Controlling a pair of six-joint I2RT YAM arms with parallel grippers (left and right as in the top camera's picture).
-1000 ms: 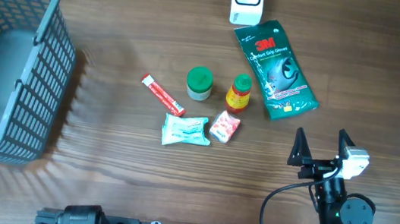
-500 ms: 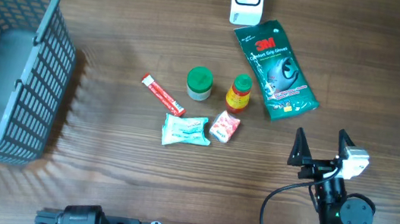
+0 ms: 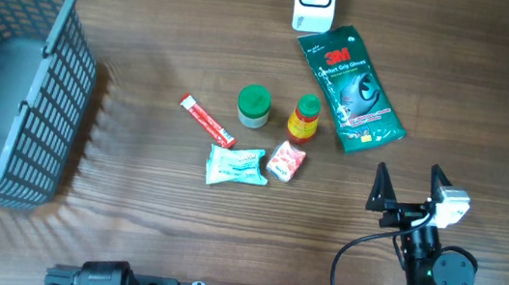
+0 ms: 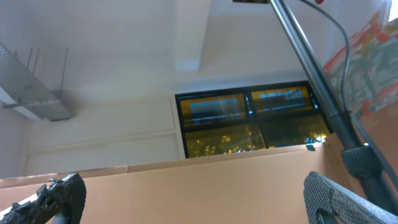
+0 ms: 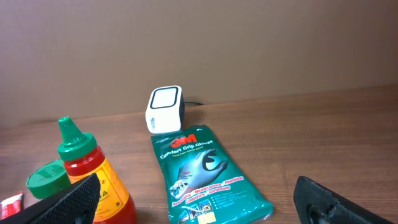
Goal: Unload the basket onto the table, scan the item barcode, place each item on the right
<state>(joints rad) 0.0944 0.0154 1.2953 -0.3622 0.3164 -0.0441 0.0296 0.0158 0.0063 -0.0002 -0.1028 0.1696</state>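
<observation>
A white barcode scanner (image 3: 313, 2) stands at the table's far edge, and the right wrist view shows it too (image 5: 165, 109). Just in front of it lies a green 3M glove pack (image 3: 351, 89) (image 5: 208, 177). A red sauce bottle (image 3: 304, 118) (image 5: 93, 180), a green-lidded jar (image 3: 254, 106), a pink packet (image 3: 285, 161), a teal-and-white packet (image 3: 235, 165) and a red stick (image 3: 206, 121) sit mid-table. My right gripper (image 3: 411, 189) (image 5: 199, 208) is open and empty, near the pack's front end. My left gripper (image 4: 196, 205) points up at the ceiling, open and empty.
A grey mesh basket (image 3: 58, 2) fills the left side of the table. The left arm's base (image 3: 106, 280) lies at the front edge. A cable loops beside the right arm (image 3: 348, 256).
</observation>
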